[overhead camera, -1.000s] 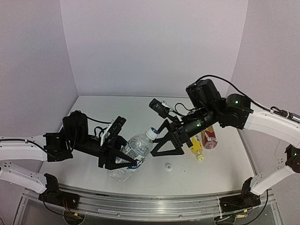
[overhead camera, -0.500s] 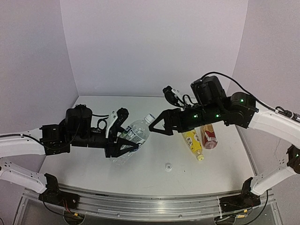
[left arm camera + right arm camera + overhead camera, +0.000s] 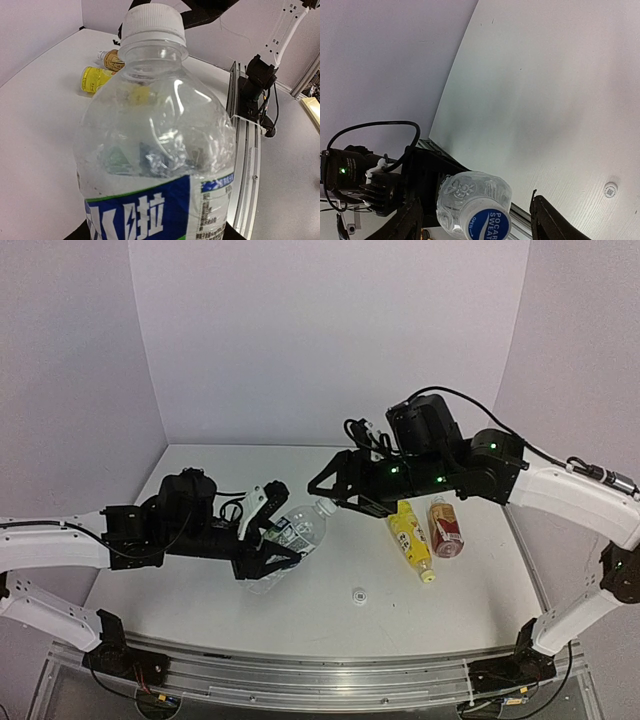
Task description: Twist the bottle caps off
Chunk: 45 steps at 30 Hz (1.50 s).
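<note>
Bottle (image 3: 300,526) clamped in left end effector (image 3: 270,538), right wrist view alone shows right end effector (image 3: 477,218) spread flanking cap (image 3: 489,223).

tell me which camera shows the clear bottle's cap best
Left wrist: the cap is large and side-on, its ribbed white wall and its seat on the clear bottle plain. Right wrist shows only its blue printed top, at the frame's lower edge. Top external shows a tiny white dot.
</note>
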{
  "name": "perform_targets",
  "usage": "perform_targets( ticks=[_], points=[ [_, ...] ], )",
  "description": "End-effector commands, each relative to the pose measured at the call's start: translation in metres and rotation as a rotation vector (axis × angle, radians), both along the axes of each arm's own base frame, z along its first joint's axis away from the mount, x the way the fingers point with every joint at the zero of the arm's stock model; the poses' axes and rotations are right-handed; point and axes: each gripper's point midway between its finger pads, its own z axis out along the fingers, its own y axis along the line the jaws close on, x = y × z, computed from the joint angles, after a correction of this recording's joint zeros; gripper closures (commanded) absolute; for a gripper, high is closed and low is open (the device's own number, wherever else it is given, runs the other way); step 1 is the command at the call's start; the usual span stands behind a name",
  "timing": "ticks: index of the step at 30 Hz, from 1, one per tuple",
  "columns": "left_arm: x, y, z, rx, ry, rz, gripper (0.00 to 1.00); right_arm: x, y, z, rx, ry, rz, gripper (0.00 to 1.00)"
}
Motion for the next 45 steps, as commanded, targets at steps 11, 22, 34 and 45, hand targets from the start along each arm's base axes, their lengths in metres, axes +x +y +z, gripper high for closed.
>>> perform_targets(
  ticks=[11,22,34,45],
  points=[
    [0.007,-0.014,0.035,-0.088,-0.056,-0.004,1.00,-0.002,0.013,0.015,0.102,0.043,0.007,0.59],
    [0.006,-0.012,0.033,-0.086,-0.043,-0.004,1.00,0.002,0.002,0.012,0.084,0.007,-0.032,0.57],
    [0.006,-0.013,0.028,-0.077,-0.036,-0.005,1.00,0.001,0.000,0.016,0.095,-0.006,-0.029,0.61],
    [-0.016,-0.016,0.052,-0.225,-0.008,-0.106,1.00,-0.017,0.006,0.025,0.097,-0.074,0.127,1.00]
  ],
)
